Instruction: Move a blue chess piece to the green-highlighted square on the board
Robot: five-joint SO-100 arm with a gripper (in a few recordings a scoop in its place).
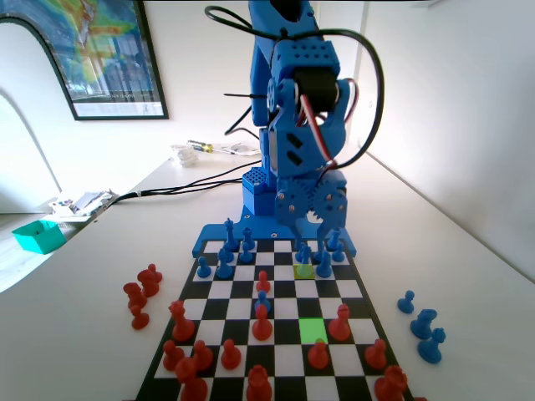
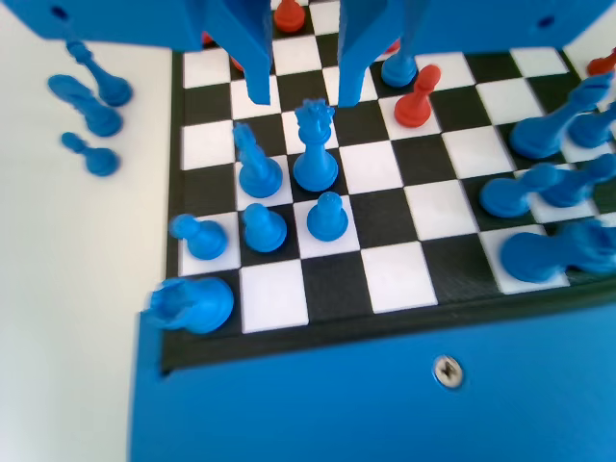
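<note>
Blue chess piece, a light, rigid, slippery queen near the board's arm-side edge, stands below the hand, jaws apart; grip beneath its crowned head

— What am I driving here?

— From my seat, a blue arm of printed plastic, blocky shells with rows of small holes on top. Black servo bodies sit inside the brackets.

— Cables?

— Thick black ones loop wide off the upper joint; thin red and white wires run by the servo. Silver screws dot the gripper plate. In the wrist view the jaws are plain blue slabs.
</note>
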